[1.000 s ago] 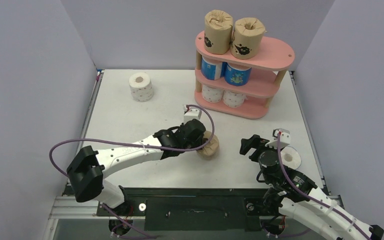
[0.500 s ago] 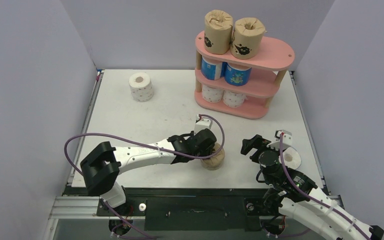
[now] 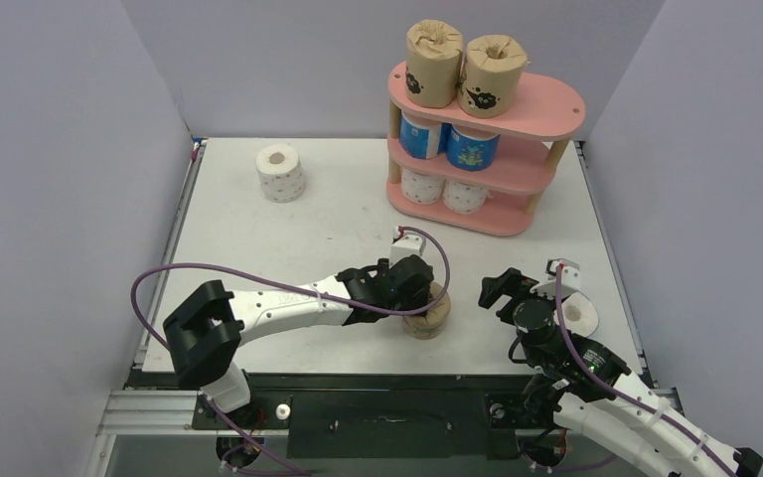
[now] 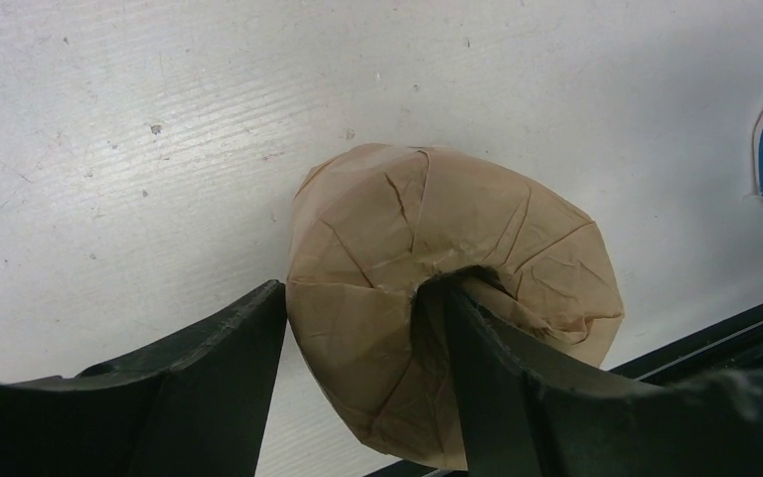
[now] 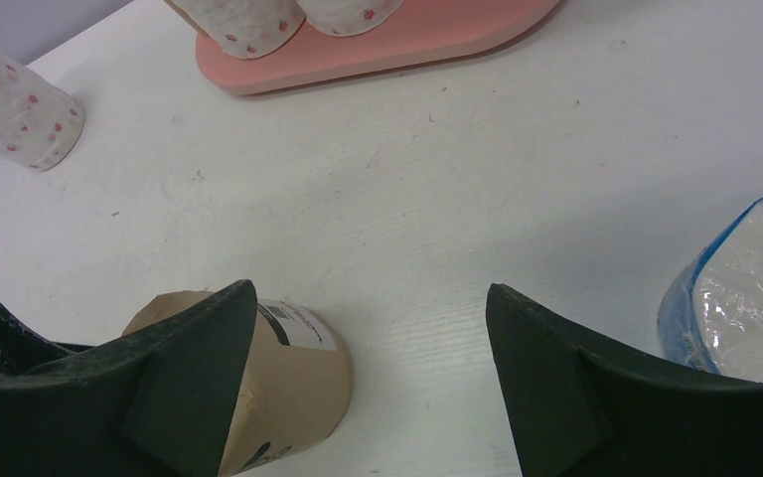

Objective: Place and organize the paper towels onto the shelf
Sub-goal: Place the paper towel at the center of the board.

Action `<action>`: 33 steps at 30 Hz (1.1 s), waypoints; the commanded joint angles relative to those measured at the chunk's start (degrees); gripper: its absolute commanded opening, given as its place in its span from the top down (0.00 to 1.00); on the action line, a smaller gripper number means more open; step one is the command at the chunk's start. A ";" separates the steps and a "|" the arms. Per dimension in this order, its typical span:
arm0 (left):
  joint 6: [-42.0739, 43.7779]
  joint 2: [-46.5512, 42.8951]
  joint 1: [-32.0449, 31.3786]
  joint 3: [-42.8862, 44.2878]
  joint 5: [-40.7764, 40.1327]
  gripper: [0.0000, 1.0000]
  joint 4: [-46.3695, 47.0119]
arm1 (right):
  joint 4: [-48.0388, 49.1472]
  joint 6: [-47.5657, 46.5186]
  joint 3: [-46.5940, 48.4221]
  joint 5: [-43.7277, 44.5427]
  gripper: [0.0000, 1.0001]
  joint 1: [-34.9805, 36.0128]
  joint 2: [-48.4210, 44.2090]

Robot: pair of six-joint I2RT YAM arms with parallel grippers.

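Left hand (image 4: 358, 298) low, arm (image 3: 278, 300) stretched rightward; right hand (image 5: 370, 296) fingers wide apart.

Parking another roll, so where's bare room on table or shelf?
Free: table between white dotted roll and shelf; each tier's right end. Crowded: near edge, around left gripper, brown roll, right gripper, blue roll.

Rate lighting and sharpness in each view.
Top external: soft even light, sharp back to the pink three-tier oval-board shelf. Left wrist: crumpled brown paper-wrapped roll crisp, creases shaded. Right wrist: sheen on the blue-edged plastic-wrapped roll; white table grain sharp.
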 commanded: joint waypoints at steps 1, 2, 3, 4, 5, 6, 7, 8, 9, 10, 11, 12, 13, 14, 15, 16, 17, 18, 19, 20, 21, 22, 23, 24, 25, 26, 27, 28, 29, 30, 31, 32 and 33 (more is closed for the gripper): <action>0.30 -1.33 -0.38 2.49 0.61 0.40 1.79 | -0.35 -0.13 1.91 0.11 0.19 -0.39 0.93; 0.30 -1.55 -0.39 2.41 0.94 0.38 1.78 | -0.30 -0.23 1.98 -0.03 0.19 -0.39 0.92; 0.30 -1.99 -0.44 2.38 0.99 0.35 1.77 | -0.25 -0.62 2.02 -0.18 0.19 -0.39 0.86; 0.26 -2.32 -0.38 2.41 1.09 0.32 1.72 | -0.03 -0.97 2.07 -0.60 0.19 -0.39 0.84; 0.29 -3.04 -0.39 2.38 1.15 0.28 1.64 | 0.06 -1.51 2.26 -0.82 0.19 -0.39 0.76; 0.38 -3.46 -0.35 2.49 1.35 0.22 1.47 | 0.07 -1.72 2.37 -1.36 0.19 -0.35 0.74; 0.78 -4.44 -0.38 2.85 1.41 0.19 1.22 | 0.11 -2.20 2.66 -1.55 0.19 -0.32 0.91; 1.07 -5.04 -0.39 3.09 1.44 0.14 0.55 | 0.14 -2.50 2.83 -2.13 0.19 -0.40 1.21; 1.53 -6.26 -0.35 3.66 1.19 0.11 0.10 | 0.15 -3.10 3.22 -2.55 0.19 -0.39 1.45; 1.88 -7.05 -0.39 3.80 0.57 0.06 -0.74 | 0.11 -3.22 3.42 -3.42 0.19 -0.39 2.05; 2.01 -8.79 -0.35 3.93 -0.18 0.01 -1.07 | 0.06 -2.67 3.74 -3.81 0.19 -0.37 2.36; 2.33 -9.81 -0.32 3.89 -0.63 0.02 -1.28 | 0.11 -2.30 3.81 -4.67 0.18 -0.34 2.98; 2.46 -11.94 -0.32 3.42 -1.60 0.03 -1.29 | 0.41 -1.69 3.95 -5.18 0.18 -0.38 3.26; 2.62 -14.36 -0.36 3.06 -2.26 0.04 -1.07 | 0.59 -1.41 3.96 -5.90 0.18 -0.43 3.87; 2.65 -15.58 -0.33 2.05 -3.77 0.04 -0.97 | 0.86 -0.92 4.03 -6.15 0.17 -0.45 4.10; 2.71 -18.13 -0.32 1.32 -4.53 0.04 -0.42 | 1.16 -0.51 3.95 -6.49 0.17 -0.42 4.60; 2.74 -19.49 -0.31 -0.58 -5.87 0.04 0.10 | 2.12 -0.34 3.63 -6.58 0.17 -0.40 4.69; 2.84 -22.36 -0.36 -1.75 -6.46 0.04 1.52 | 2.59 0.12 3.09 -7.21 0.15 -0.44 4.88; 2.89 -23.76 -0.33 -4.69 -7.89 0.04 2.57 | 3.99 -0.07 2.83 -8.95 0.15 -0.50 4.87; 2.38 -26.92 -0.27 -6.35 -8.75 0.04 5.04 | 4.89 -1.17 2.43 -10.18 0.15 -0.75 5.02; 2.00 -28.59 -0.19 -10.43 -9.78 0.04 6.52 | 6.39 -1.95 2.32 -13.08 0.15 -0.92 5.20; 1.41 -31.71 -0.12 -12.61 -10.04 0.04 10.09 | 6.96 -3.36 2.41 -14.53 0.14 -1.34 6.00; 1.03 -33.35 -0.02 -17.29 -10.26 0.04 11.95 | 7.75 -4.00 2.53 -17.29 0.14 -1.57 6.53; 0.26 -36.48 0.01 -19.47 -10.15 0.04 15.71 | 8.08 -4.88 2.68 -18.61 0.14 -2.03 7.83; 0.11 -37.85 0.08 -23.64 -9.36 0.04 17.44 | 8.86 -5.25 2.75 -21.32 0.14 -2.26 8.63; -0.16 -40.50 0.10 -27.37 -8.91 0.04 21.24 | 9.87 -5.83 2.74 -22.78 0.13 -2.90 10.17; -0.28 -41.71 0.12 -29.03 -8.15 0.04 24.01 | 10.33 -6.08 2.69 -25.59 0.13 -3.32 11.97; -0.75 -43.80 0.12 -31.62 -7.91 0.04 24.88 | 11.05 -6.46 2.70 -26.98 0.13 -4.07 12.94; -0.92 -44.76 0.13 -32.82 -7.62 0.04 26.04 | 11.36 -6.56 2.72 -29.28 0.13 -4.43 14.70; -1.30 -46.49 0.13 -34.92 -7.39 0.04 26.56 | 12.18 -7.00 2.62 -30.23 0.13 -4.96 15.41; -1.75 -47.25 0.13 -35.79 -7.26 0.04 27.49 | 12.54 -7.23 2.50 -31.52 0.14 -5.18 16.57; -1.87 -48.66 0.13 -37.46 -6.93 0.04 27.99 | 13.12 -7.62 2.19 -31.57 0.14 -5.39 16.96; -2.14 -49.26 0.13 -38.16 -6.81 0.04 28.80 | 13.36 -8.18 2.02 -31.30 0.15 -5.53 17.53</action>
